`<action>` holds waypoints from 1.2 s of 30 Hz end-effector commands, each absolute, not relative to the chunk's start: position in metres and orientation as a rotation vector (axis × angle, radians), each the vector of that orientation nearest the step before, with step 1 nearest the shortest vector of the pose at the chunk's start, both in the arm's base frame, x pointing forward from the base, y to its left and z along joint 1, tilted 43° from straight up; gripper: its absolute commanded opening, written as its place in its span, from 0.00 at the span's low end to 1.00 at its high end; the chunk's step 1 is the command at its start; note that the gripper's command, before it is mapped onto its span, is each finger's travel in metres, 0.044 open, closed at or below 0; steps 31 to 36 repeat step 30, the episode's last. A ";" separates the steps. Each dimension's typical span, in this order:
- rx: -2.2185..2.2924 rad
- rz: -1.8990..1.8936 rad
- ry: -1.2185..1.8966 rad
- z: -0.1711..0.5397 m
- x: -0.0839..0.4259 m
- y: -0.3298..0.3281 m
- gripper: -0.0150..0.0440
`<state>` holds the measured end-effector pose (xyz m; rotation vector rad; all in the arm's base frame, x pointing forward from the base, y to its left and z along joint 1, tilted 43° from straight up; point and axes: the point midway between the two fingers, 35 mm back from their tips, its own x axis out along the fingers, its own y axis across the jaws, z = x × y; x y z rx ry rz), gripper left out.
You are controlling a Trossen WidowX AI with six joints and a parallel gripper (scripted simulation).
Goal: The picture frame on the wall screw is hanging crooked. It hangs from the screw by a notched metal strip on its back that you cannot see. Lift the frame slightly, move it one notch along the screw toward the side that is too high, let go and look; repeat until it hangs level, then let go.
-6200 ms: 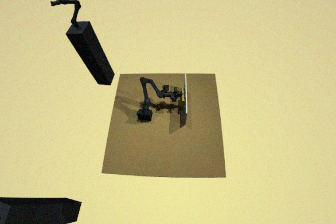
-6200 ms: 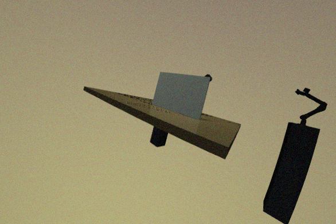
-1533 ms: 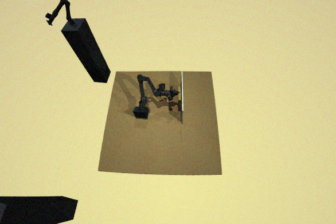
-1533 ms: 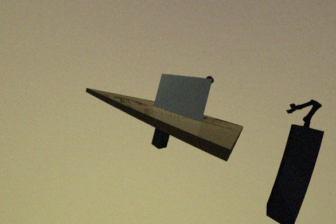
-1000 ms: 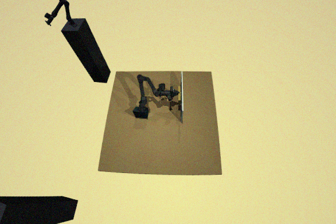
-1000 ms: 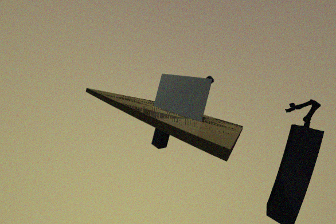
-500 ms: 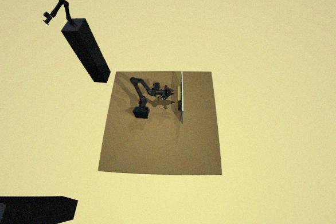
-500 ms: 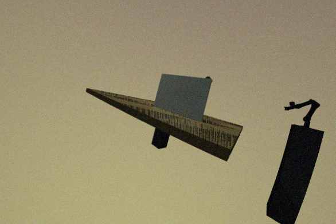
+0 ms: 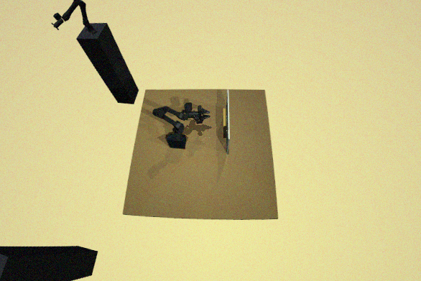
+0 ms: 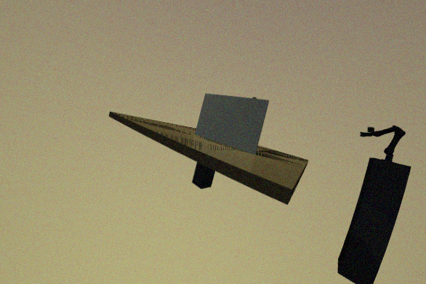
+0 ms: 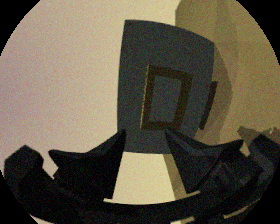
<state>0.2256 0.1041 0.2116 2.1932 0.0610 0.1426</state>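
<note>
The picture frame, a brown rectangle with a yellow edge, hangs on the front of the grey wall panel (image 11: 133, 50) (image 10: 232, 120). The frame's bar shows in the wrist view (image 11: 147, 97) and its edge in the top view (image 9: 225, 117). Its sides run roughly along the panel's sides in the wrist view; I cannot tell a small tilt. In the exterior view the panel hides the frame. The screw and the notched strip are hidden. My gripper (image 9: 209, 114) (image 11: 145, 131) is open and empty, a short way in front of the frame and not touching it.
A dark narrow bar (image 11: 208, 105) lies beside the frame, near the panel's edge on the right of the wrist view. The panel stands on a brown table top (image 9: 201, 187). A second arm (image 9: 80, 2) (image 10: 395, 136) stands on a tall dark pillar (image 9: 108, 62) (image 10: 371, 215) away from the table.
</note>
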 end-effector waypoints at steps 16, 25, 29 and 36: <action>2.174 0.101 0.058 0.215 0.170 0.066 0.69; 2.170 0.099 0.060 0.215 0.170 0.065 0.69; 2.170 0.099 0.060 0.215 0.170 0.065 0.69; 2.170 0.099 0.060 0.215 0.170 0.065 0.69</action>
